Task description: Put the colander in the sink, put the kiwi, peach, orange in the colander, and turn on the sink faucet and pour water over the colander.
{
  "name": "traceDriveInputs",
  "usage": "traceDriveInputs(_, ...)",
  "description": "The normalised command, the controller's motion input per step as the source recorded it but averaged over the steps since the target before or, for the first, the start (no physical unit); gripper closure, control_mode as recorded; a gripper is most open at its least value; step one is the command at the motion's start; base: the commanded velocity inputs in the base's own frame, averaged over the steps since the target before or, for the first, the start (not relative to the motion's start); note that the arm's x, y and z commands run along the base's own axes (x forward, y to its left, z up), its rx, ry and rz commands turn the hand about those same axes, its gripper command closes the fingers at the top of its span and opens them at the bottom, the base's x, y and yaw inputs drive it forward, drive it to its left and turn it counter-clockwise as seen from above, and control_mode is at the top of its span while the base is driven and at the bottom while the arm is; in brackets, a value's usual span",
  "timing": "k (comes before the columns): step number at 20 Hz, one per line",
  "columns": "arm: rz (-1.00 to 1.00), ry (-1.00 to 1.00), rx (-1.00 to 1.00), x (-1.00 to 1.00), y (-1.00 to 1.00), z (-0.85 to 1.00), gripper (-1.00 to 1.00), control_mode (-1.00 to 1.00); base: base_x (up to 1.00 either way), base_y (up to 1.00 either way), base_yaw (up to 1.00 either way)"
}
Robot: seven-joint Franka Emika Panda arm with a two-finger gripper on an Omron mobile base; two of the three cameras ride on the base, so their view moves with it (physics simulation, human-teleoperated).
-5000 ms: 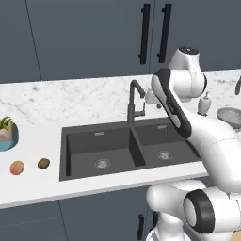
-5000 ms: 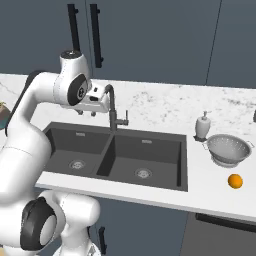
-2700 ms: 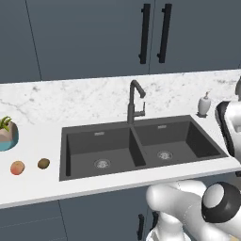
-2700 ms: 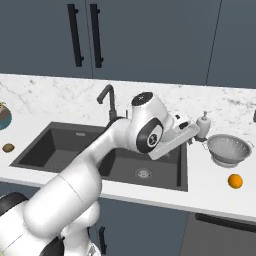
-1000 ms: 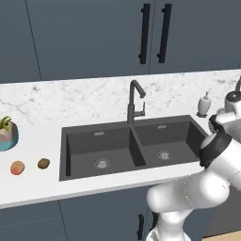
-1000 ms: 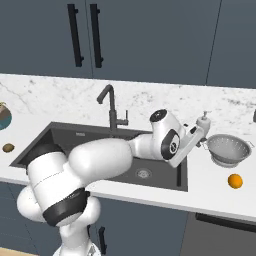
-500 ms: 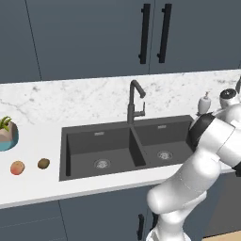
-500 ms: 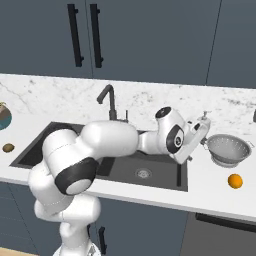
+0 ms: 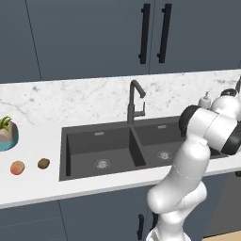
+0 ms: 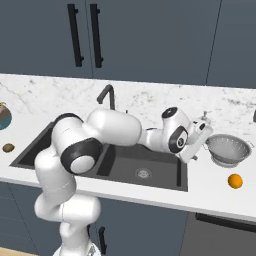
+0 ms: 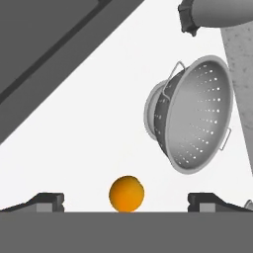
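Observation:
The silvery colander (image 10: 230,149) stands on the counter right of the dark sink (image 10: 125,166), with the orange (image 10: 234,181) in front of it. My gripper (image 10: 190,154) hovers over the sink's right edge, just left of the colander, not touching it. In the hand view its fingertips (image 11: 49,200) stand wide apart and hold nothing; the gripper (image 11: 126,201) is open, with the orange (image 11: 126,193) between them farther off and the colander (image 11: 195,113) beyond. The peach (image 9: 17,167) and the kiwi (image 9: 43,163) lie on the counter left of the sink (image 9: 80,146). No water runs from the faucet (image 9: 135,101).
A teal plant pot (image 9: 7,134) sits at the far left of the counter. A white soap dispenser (image 9: 204,100) stands behind the sink's right end, close to the colander. Dark cabinets rise behind the marble backsplash.
The arm has swung from near the faucet rightward across the sink, and the hand now hangs close to the colander's left side. The fruits and the colander have not moved.

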Motion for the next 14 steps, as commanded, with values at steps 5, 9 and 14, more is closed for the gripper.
traceDriveInputs(5,0.00,-0.01,0.01,0.23,-0.08,-0.19,-1.00,-1.00,0.00,0.00,0.00)
traceDriveInputs(9,0.00,-0.01,0.04,0.19,-0.02,-0.25,-1.00,-1.00,0.00,0.00,0.00)
traceDriveInputs(14,0.00,-0.01,0.04,0.18,-0.11,-0.16,-1.00,-1.00,0.00,0.00,0.00)
